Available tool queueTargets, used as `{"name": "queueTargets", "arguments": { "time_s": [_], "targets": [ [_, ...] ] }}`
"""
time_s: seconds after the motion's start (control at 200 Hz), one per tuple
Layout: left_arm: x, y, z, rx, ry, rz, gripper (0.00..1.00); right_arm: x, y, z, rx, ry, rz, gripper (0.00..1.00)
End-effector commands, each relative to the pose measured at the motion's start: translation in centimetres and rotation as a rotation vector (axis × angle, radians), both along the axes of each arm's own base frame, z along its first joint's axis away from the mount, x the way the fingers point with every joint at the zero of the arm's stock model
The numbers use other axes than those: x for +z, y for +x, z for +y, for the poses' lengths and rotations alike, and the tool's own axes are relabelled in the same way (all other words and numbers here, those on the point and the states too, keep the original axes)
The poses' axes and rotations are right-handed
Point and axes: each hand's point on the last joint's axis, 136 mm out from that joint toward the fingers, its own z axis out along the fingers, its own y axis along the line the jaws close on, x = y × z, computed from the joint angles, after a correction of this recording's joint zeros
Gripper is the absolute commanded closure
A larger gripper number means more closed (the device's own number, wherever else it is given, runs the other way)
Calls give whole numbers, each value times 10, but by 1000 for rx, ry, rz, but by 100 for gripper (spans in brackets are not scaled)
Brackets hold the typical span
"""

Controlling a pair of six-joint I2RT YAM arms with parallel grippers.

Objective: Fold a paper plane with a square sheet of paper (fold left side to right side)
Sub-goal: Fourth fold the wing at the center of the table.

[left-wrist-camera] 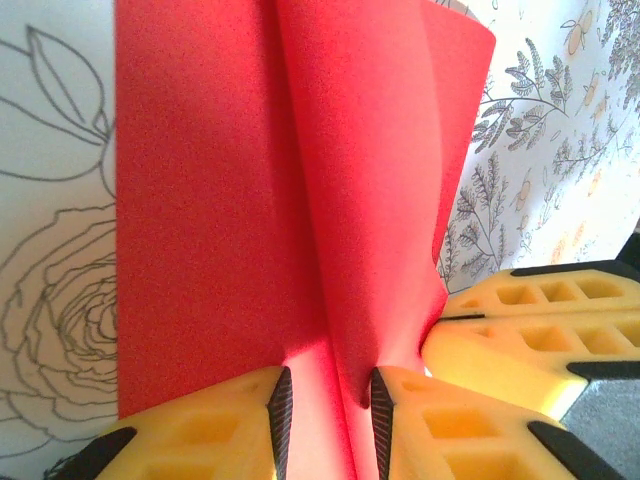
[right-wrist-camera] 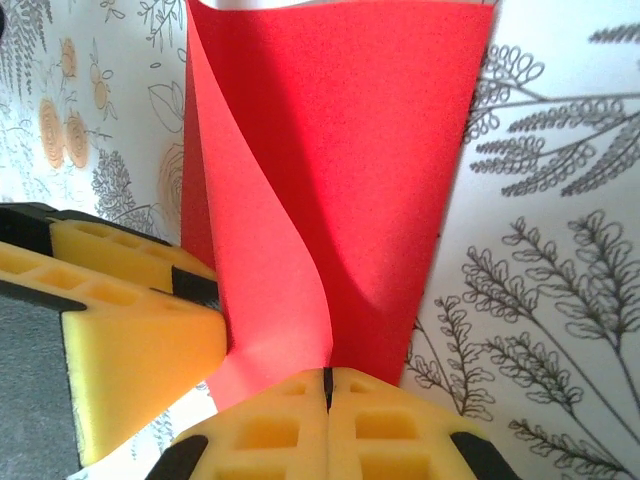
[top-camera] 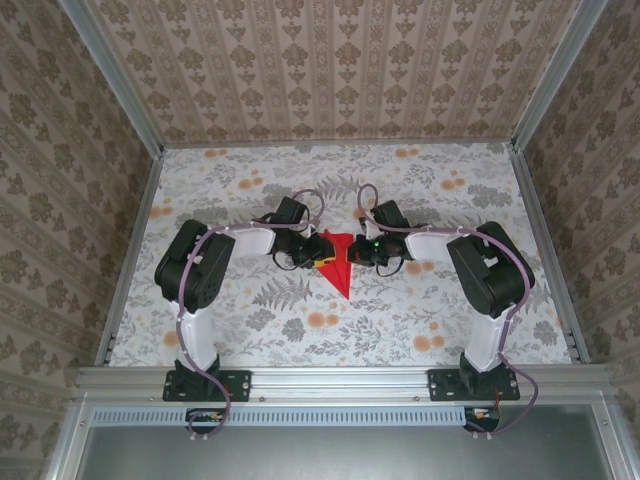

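Reaching in from both sides with the left arm (top-camera: 200, 265) and the right arm (top-camera: 485, 265), bent sharply at the elbows and meeting nose to nose over the middle of the surface (top-camera: 400, 320). Pinching the paper (right-wrist-camera: 340, 180) in the right end effector (right-wrist-camera: 327, 385), fingers pressed together. Straddling a fold of it with the left end effector (left-wrist-camera: 327, 405), fingers (left-wrist-camera: 280, 405) narrowly apart, just beside the other.

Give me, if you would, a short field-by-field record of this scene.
paper: square sheet of paper, red, partly folded, tapering to a point toward the arm bases
location: mid-table, between the two grippers
left arm: left gripper, jaws apart, straddling a raised fold of the sheet
right arm: right gripper, shut on the sheet
surface: floral-print table
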Motion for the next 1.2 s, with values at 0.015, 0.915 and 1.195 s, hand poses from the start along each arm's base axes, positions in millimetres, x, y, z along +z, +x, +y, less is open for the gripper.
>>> {"name": "queueTargets", "arguments": {
  "time_s": [0.015, 0.915, 1.195],
  "targets": [
    [-2, -2, 2, 5, 20, 18, 70, 0, 4, -7, 6, -71, -24, 100],
    [18, 4, -5, -22, -23, -35, 65, -32, -7, -11, 43, -150, 59, 100],
    [58, 14, -14, -51, -68, -129, 70, -36, -14, -17, 52, -191, 75, 100]
  ]
}}
